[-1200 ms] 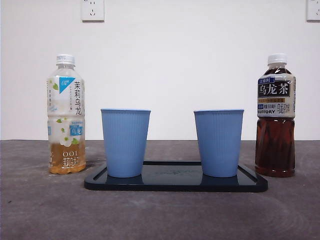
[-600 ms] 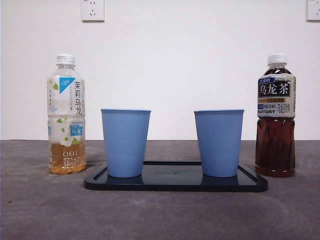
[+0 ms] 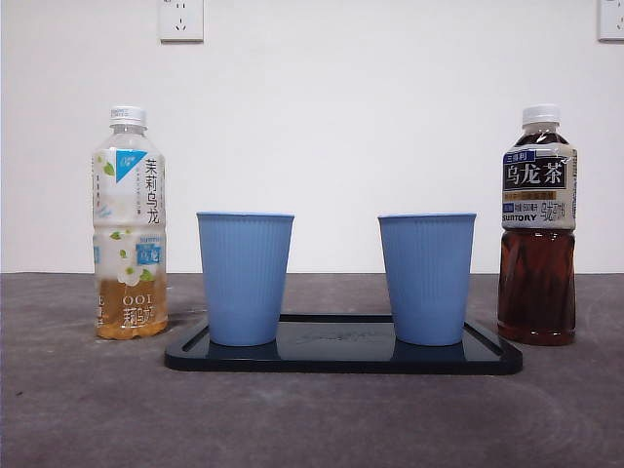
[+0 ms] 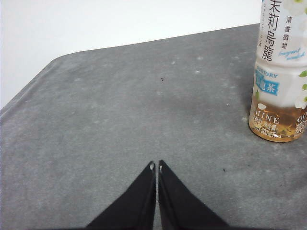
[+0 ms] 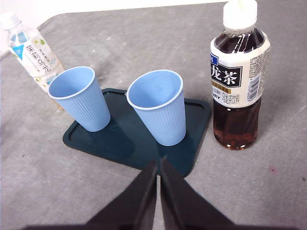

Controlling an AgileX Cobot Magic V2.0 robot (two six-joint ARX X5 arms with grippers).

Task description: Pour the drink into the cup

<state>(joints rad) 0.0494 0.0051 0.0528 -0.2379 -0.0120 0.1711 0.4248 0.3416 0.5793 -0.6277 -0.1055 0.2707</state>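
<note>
Two light blue ribbed cups stand on a dark tray (image 3: 341, 363): one on its left (image 3: 244, 278), one on its right (image 3: 426, 278). Both look empty in the right wrist view, left cup (image 5: 80, 98) and right cup (image 5: 158, 112). A capped jasmine oolong bottle (image 3: 129, 224) with pale tea low in it stands left of the tray. A capped dark oolong tea bottle (image 3: 537, 226) stands right of it. My left gripper (image 4: 156, 166) is shut and empty above the table, apart from the jasmine bottle (image 4: 283, 72). My right gripper (image 5: 158, 163) is shut and empty in front of the tray, apart from the dark bottle (image 5: 238, 76).
The grey table top (image 3: 312, 419) ends at a white wall with two sockets (image 3: 180, 19). The table's rounded corner and edge (image 4: 29, 91) show in the left wrist view. No arm shows in the front view.
</note>
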